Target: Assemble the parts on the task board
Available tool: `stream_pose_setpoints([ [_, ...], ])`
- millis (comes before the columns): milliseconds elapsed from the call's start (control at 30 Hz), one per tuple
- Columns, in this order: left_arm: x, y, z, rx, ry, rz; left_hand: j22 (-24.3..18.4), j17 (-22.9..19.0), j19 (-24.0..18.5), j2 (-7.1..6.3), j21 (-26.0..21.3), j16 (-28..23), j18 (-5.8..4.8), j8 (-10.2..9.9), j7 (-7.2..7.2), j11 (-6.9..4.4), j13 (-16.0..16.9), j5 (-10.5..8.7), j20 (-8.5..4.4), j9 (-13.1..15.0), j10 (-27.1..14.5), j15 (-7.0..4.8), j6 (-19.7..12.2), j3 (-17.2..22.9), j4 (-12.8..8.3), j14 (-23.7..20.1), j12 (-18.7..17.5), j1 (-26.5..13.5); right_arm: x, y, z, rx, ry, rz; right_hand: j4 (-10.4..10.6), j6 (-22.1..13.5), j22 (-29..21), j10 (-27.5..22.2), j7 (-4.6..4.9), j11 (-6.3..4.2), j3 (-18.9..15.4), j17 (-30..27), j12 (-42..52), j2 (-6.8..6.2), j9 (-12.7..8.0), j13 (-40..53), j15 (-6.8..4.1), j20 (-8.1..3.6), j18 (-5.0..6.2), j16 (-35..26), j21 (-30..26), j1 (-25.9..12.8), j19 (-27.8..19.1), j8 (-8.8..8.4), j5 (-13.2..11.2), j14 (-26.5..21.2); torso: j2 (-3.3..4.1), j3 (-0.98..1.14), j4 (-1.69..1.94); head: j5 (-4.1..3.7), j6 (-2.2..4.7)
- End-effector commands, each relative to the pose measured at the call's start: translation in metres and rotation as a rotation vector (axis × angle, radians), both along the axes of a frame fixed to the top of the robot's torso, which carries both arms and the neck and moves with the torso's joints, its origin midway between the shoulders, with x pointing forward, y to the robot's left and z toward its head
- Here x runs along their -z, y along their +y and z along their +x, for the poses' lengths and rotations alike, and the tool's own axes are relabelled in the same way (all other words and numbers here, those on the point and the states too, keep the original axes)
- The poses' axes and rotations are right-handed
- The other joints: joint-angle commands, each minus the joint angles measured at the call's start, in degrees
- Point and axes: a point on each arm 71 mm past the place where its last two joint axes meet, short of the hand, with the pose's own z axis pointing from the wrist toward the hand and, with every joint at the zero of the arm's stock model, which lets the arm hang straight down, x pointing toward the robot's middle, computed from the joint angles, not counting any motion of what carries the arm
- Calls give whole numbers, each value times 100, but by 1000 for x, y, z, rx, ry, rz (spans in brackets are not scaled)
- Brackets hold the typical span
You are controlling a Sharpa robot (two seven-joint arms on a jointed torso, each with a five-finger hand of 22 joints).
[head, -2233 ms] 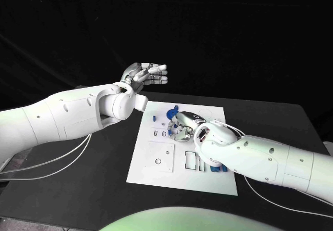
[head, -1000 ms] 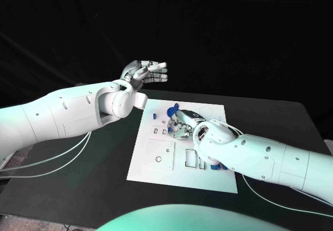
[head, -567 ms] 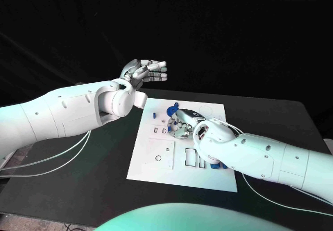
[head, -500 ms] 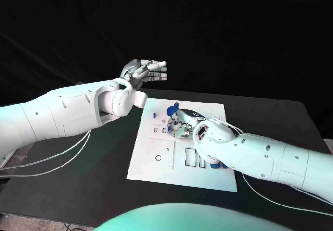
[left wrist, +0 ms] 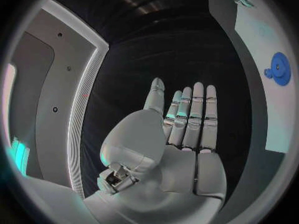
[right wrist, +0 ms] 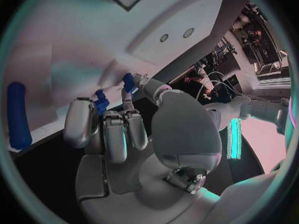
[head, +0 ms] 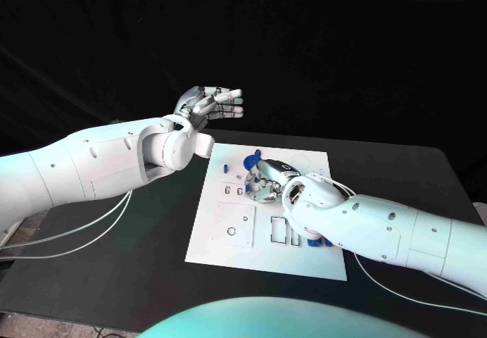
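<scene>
1. Looking down from the head view, the white task board (head: 266, 239) lies in the middle of the black counter (head: 406, 176). The left hand (head: 210, 105) is raised beyond the board's far left corner, off the counter surface, its fingers (head: 231, 102) close together and grasping nothing. The right hand (head: 266, 182) is held above the upper middle of the board, fingers curled downward over it. Small blue parts (head: 250, 160) lie just beyond that hand near the board's far edge, and another blue part (head: 321, 241) peeks out beside the right forearm close to the board's right edge (most of it is covered by the arm). Dark cut-out slots (head: 278, 230) sit near the board's middle.

2. From the left wrist view, the left hand (left wrist: 181, 134) is flat and released, its fingers (left wrist: 197, 109) straight and side by side, the thumb apart, with nothing between them. A round blue part (left wrist: 279, 68) lies on the pale board (left wrist: 268, 40) well away from this hand.

3. From the right wrist view, the right hand (right wrist: 124, 134) has its fingers (right wrist: 115, 129) bent down toward the board, and two small blue parts (right wrist: 101, 100) show right at the fingertips (whether they are actually pinched or merely touched, I cannot tell). A long blue part (right wrist: 17, 115) lies on the board apart from the hand.
</scene>
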Motion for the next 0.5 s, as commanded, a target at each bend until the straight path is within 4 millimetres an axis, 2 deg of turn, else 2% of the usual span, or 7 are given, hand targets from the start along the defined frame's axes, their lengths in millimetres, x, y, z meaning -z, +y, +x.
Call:
stream_pose_setpoints([
  [33,-1,-2,0,14,-5,-10,-5,5,-20,10,-26,-20,69,-21,-12,13,6,-7,39,9,-44,-7,-40,-92,-33,-32,-11,-48,1,1,-1,-19,3,-12,35,-53,-5,-18,6,44,-21,1500,-31,-39,-13,608,30,6,-59,34,-25,-63,-31,-46,-2,595,5,0,-2,4,1],
  [500,-1,-1,0,13,-4,-9,-5,5,-20,10,-26,-20,69,-21,-12,13,6,-7,39,9,-44,-7,-40,-92,-33,-32,-11,-48,1,1,-1,-20,5,-15,50,-133,-17,-42,32,68,-63,1484,-52,-101,-37,580,52,27,-55,30,-50,-110,-41,-92,50,591,6,2,-3,7,-6],
])
